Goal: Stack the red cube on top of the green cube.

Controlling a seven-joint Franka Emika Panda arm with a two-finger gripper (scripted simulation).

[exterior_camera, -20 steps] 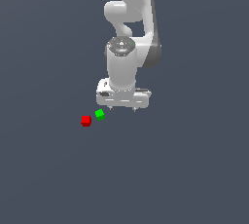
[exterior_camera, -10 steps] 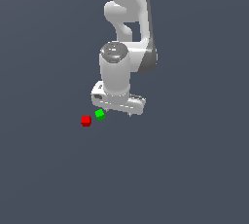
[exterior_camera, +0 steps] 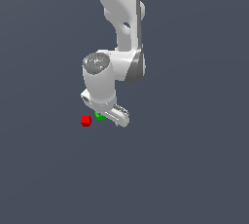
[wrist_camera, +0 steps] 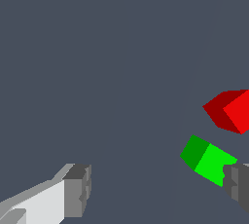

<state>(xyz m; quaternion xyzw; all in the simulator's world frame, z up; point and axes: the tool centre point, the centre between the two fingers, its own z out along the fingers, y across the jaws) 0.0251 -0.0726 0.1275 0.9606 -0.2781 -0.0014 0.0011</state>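
Wrist view: flat-shaded red cube [wrist_camera: 232,112] beside green cube [wrist_camera: 208,159].

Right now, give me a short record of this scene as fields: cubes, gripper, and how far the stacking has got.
red cube: on the surface, free, nothing touching it
green cube: beside the red cube, apart from it, partly hidden under the gripper in the exterior view
gripper: open, empty, one fingertip overlapping the green cube's edge in the wrist view
stack: not started
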